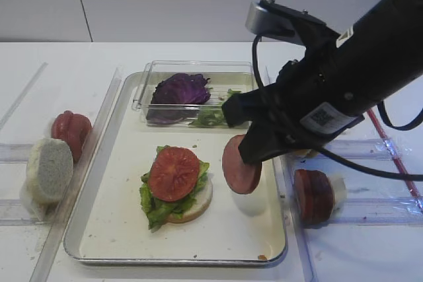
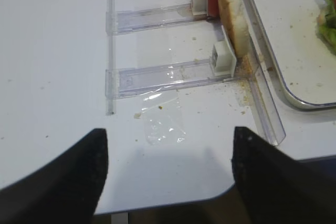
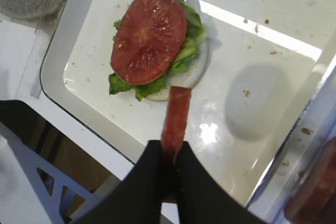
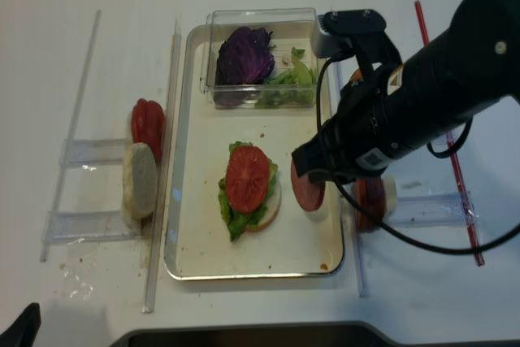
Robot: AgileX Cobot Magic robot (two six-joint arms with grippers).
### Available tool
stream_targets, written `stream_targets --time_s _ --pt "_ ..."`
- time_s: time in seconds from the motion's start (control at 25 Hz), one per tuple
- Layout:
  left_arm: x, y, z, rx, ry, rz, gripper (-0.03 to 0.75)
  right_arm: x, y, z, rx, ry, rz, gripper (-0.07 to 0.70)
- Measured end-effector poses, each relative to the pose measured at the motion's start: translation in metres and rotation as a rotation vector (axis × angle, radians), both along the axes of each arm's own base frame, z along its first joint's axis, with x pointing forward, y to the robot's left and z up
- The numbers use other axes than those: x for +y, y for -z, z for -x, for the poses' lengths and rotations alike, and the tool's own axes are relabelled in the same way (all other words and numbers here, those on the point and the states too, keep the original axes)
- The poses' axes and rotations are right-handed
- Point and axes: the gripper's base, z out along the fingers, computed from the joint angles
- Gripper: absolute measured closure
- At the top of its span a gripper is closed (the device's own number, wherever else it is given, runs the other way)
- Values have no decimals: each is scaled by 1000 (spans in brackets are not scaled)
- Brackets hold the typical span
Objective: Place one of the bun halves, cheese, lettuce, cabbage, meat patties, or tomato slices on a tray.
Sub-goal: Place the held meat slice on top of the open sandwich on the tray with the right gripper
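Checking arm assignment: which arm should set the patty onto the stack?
Right. Its end effector is shut on a meat patty, hanging over the tray just right of the tomato slice. The left end effector is open, empty, off past the tray's left side.

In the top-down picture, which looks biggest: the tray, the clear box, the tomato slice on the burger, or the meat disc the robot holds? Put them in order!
1. tray
2. clear box
3. tomato slice
4. meat disc, though the right tool holds it tilted and hides part, so it may really match the tomato.
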Motion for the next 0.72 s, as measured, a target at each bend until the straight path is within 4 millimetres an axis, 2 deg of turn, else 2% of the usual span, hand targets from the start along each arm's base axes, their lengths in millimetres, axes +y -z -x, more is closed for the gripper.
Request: stream_targets --time_s 0.16,0.36,0.72 --pt "0 0 0 0 0 0 255 -3 4 -11 12 -2 -62 552" --pt "0 0 0 0 0 0 255 1 7 -15 10 -59 -131 552" --pt "0 0 0 0 0 0 256 15 29 -22 105 -128 -199 552"
